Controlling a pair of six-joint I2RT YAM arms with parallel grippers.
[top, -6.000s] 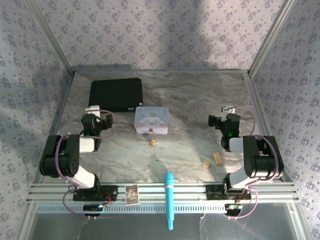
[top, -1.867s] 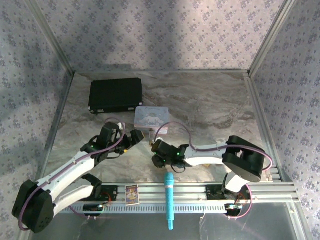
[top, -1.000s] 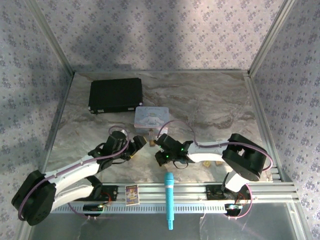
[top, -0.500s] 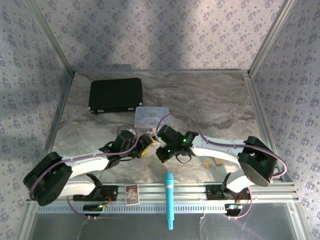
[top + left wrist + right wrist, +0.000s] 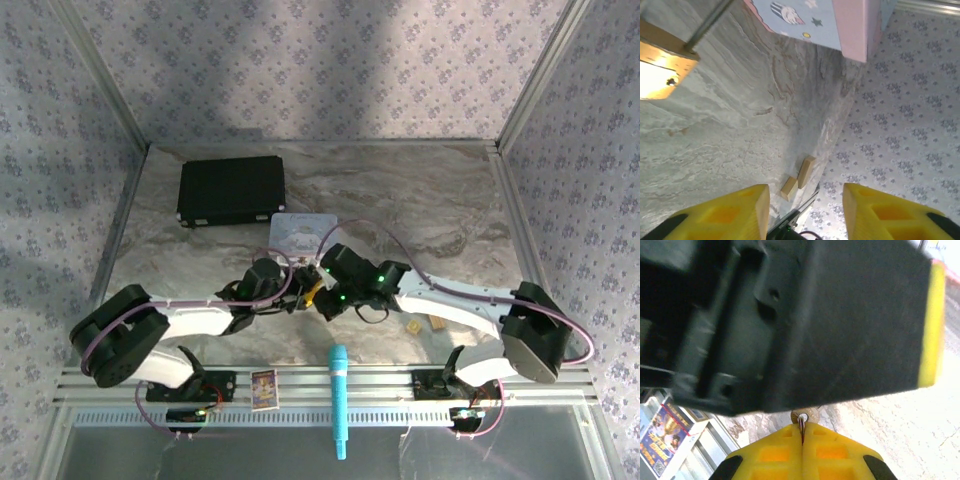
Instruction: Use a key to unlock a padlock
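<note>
The padlock [image 5: 662,70], a brass body with a keyhole and a thin dark shackle, lies on the marble at the upper left of the left wrist view. It is ahead of my left gripper [image 5: 805,200] and outside its jaws. The yellow fingers [image 5: 725,215] stand apart with nothing between them. My right gripper [image 5: 803,432] is shut on the key [image 5: 805,416], whose round head and ring stick out past the fingertips. The left gripper's black body [image 5: 840,315] looms just ahead of it. From above, left gripper [image 5: 310,290] and right gripper [image 5: 328,302] nearly touch before the tin.
The pastel tin [image 5: 303,230] stands just behind both grippers. A black case [image 5: 232,188] lies at the back left. Two tan blocks [image 5: 424,325] sit to the right. A turquoise stick [image 5: 338,400] and a small card [image 5: 263,388] rest on the front rail.
The left gripper has slid right to meet the right gripper in front of the tin, and its jaws have narrowed. The right gripper has stayed shut and shifted slightly towards the tin.
</note>
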